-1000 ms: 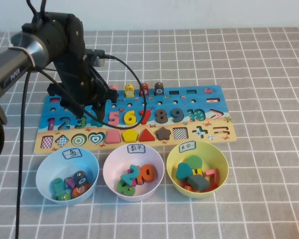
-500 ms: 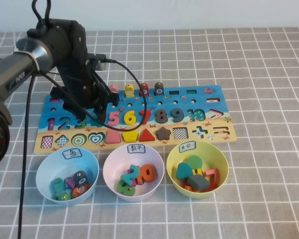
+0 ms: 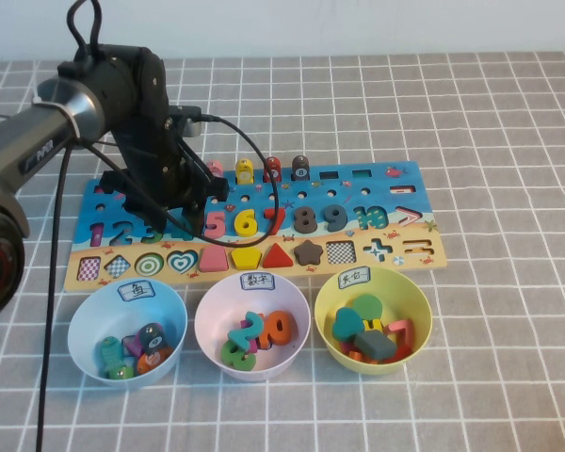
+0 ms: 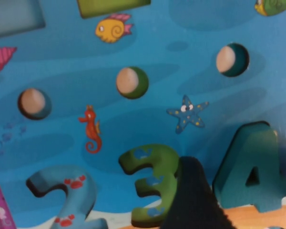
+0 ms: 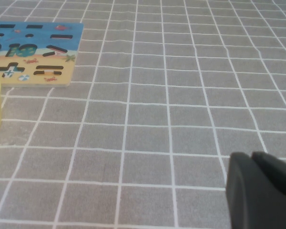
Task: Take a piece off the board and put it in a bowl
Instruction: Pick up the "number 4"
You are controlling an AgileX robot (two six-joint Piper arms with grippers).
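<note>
**Left pincer poised over the teal 4, still seated in its slot**

The piece (image 4: 250,171), a thick teal-blue wooden 4, sits in its recess on the board (image 3: 358,202), just beside the green 3 (image 4: 150,183) and on the side of it away from the blue 2 (image 4: 66,195). The left pincer (image 3: 184,218) hangs directly over that part of the board; one dark fingertip (image 4: 190,200) shows between the 3 and the 4, but whether the fingers stand apart or together I cannot tell. The right pincer (image 5: 260,191) is parked low over the grey checked bench (image 5: 157,119), well apart from the board, its fingers pressed together.

The 4 looks light, rigid and not at all fragile, though its painted faces are probably smooth and a little slippery. It stands proud of the board, so its outer side edges offer the best hold, one finger dropping into the gap beside the 3. The pink bowl (image 3: 207,325), already holding numerals, waits near the board's tan strip.
</note>
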